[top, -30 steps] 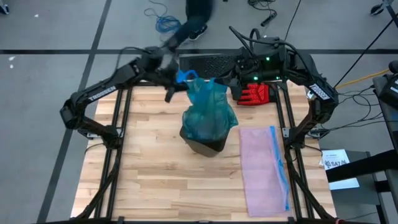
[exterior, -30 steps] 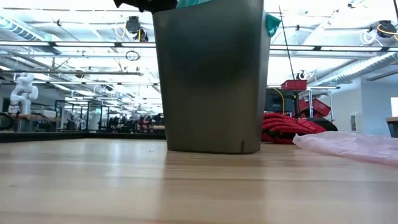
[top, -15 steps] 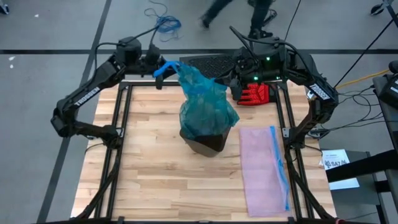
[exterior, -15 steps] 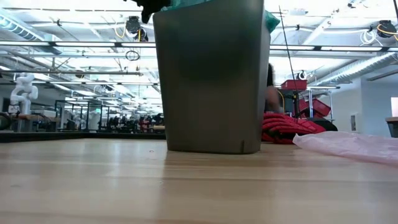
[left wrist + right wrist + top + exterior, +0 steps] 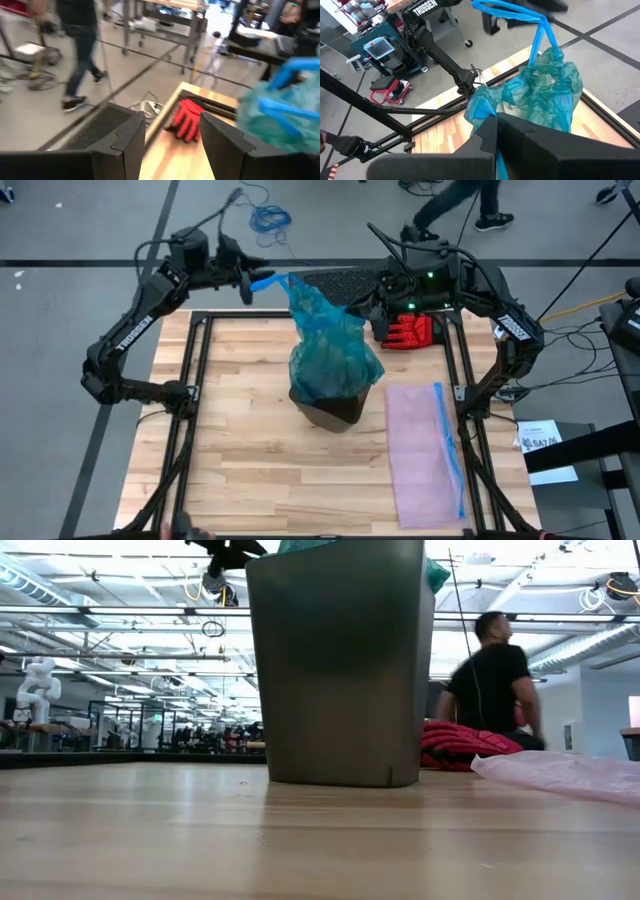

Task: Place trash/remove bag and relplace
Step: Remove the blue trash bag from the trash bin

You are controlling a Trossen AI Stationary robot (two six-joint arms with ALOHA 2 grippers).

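The teal-green bag (image 5: 330,350) stands bunched up out of the dark bin (image 5: 330,412) at the middle of the desk (image 5: 240,470) in the high view, its blue tie handle (image 5: 268,281) stretched toward the upper left of the frame. The left claw (image 5: 247,280) sits just off the desk's far edge, in the upper left of that view, right at the end of the handle. In the left wrist view its fingers (image 5: 125,140) stand apart with nothing between them, and the bag (image 5: 280,110) lies off at that frame's right; whether a fingertip touches the handle cannot be told.

The right claw (image 5: 378,305) waits at the upper middle of the high view, closed, beside the red glove (image 5: 408,332). The right wrist view looks down on the bag (image 5: 540,95) and its handle (image 5: 520,15).

A pale pink bag with a blue strip (image 5: 425,450) lies flat at the lower right of the desk. In the low view the bin (image 5: 340,660) fills the centre and a person (image 5: 492,680) stands behind.
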